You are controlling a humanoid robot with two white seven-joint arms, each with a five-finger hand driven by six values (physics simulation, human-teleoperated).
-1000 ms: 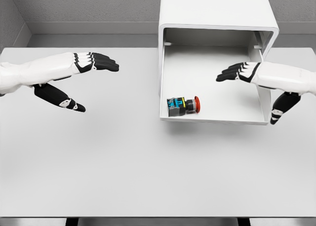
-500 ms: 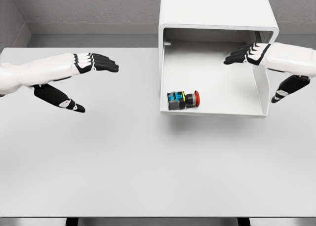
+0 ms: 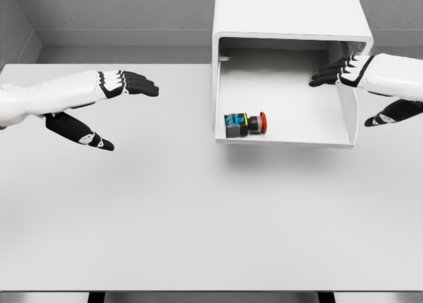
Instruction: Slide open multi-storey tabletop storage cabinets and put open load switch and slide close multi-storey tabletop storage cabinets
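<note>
White table (image 3: 165, 217); switch (image 3: 245, 125) left of right fingers (image 3: 328, 71).

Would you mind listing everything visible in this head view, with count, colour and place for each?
Table: one, white, fills the foreground.
Storage cabinet: one, white, back right of the table.
Drawer: one, white, slid out toward the camera.
Load switch: one, dark body with blue and yellow parts and red button, lying in the drawer's front left.
Left hand: one, white with black fingers, open above the table's left.
Right hand: one, same colours, open, at the drawer's right wall.

cabinet drawer (image 3: 284, 128): white, partly open | switch (image 3: 246, 125): inside, on side
</note>
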